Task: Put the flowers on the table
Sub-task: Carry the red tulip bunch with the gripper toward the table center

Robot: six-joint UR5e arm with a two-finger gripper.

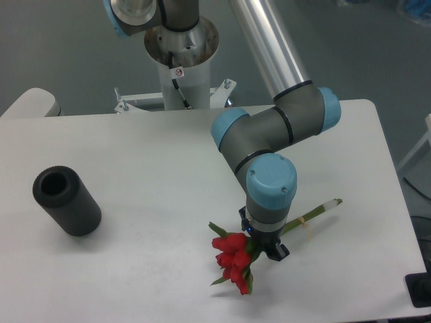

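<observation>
Right now the biggest thing is the table (135, 256), a wide white top with round corners. It holds all the other things but the flowers.

Next in size is the robot arm (269, 134), grey with blue caps. It bends down from its post at the back and points straight down over the right front part of the table. It stands like that so its end effector (264, 247) can reach low, close to the table top.

Then comes the black tube (66, 200), standing upright far off to the left (it is hollow, you can see the hole). It is well apart from the arm.

Smallest are the flowers (232, 261), red tulips with green leaves. They hang slanted, with the red heads to the front left and the long green stem running up to the right to its pale end. The end effector is right over the middle of the bunch, where stem meets leaves, so heads stick out one side and stem the other. The flowers look held up in the air above the table. The end effector is gripping them.
</observation>
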